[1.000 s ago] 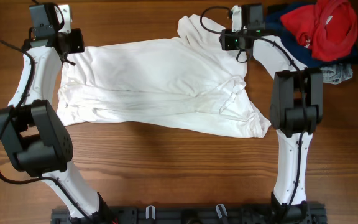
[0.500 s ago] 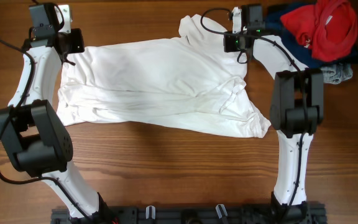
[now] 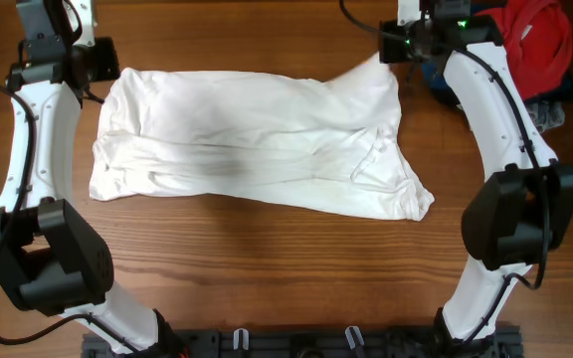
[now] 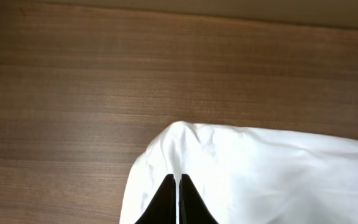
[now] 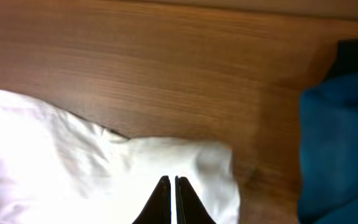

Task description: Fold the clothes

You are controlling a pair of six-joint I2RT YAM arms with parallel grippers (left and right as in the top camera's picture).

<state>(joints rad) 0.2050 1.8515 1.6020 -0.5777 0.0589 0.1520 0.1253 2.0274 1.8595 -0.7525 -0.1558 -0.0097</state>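
The large white short-sleeved T-shirt of thin fabric (image 3: 257, 129) is stretched over the brown wooden table (image 3: 267, 268) between the grippers. One corner lies flat below the empty left gripper (image 4: 178, 186), the opposite is pinched by the right gripper (image 5: 171, 186), jaws pressed together.

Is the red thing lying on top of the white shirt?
No, the red garment lies bunched up well off to one side of the white T-shirt, not touching it.

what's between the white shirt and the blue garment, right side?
Bare table: the right wrist view shows a strip of wood between the shirt corner and the blue garment. Overhead, the right arm hides that gap.
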